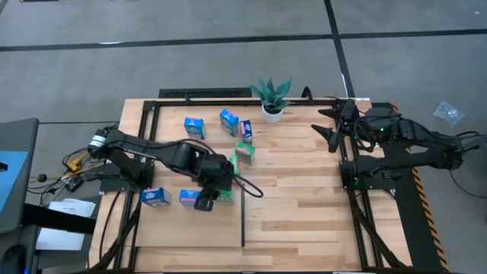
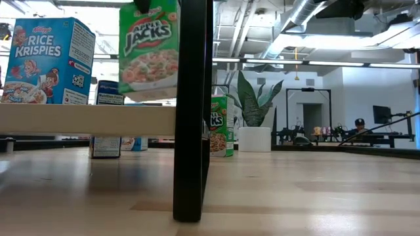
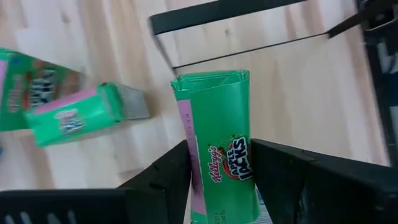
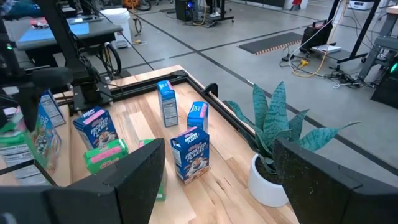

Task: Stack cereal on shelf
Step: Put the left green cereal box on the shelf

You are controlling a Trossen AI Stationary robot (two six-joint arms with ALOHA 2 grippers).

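Observation:
My left gripper (image 1: 215, 195) (image 3: 219, 152) is shut on a green Apple Jacks cereal box (image 3: 214, 137) (image 2: 149, 47). In the low view this box stands upright next to a blue Rice Krispies box (image 2: 44, 62) that sits on a light-wood shelf plank (image 2: 85, 118). Whether the green box's bottom touches the plank I cannot tell. Two blue boxes (image 1: 156, 197) (image 1: 189, 198) show beside my left gripper from above. More blue boxes (image 1: 194, 126) (image 1: 228, 120) and a green one (image 1: 245, 152) stand farther back on the table. My right gripper (image 1: 329, 126) (image 4: 217, 168) is open and waits at the right rail. My left gripper pinches the green box's upper part (image 3: 217, 171) between its two fingers (image 3: 169, 180), one on each broad face. The fingers come from above, pointing down. The box stays upright below them, its lower end (image 3: 211, 81) pointing away from the gripper.
A black upright post (image 2: 193, 111) stands close in front of the low camera, right of the shelf plank. A potted plant (image 1: 272, 97) sits at the far edge. Two green boxes (image 3: 68, 115) (image 3: 25, 87) lie beyond my left gripper. Bare wood (image 1: 304, 205) lies between the arms.

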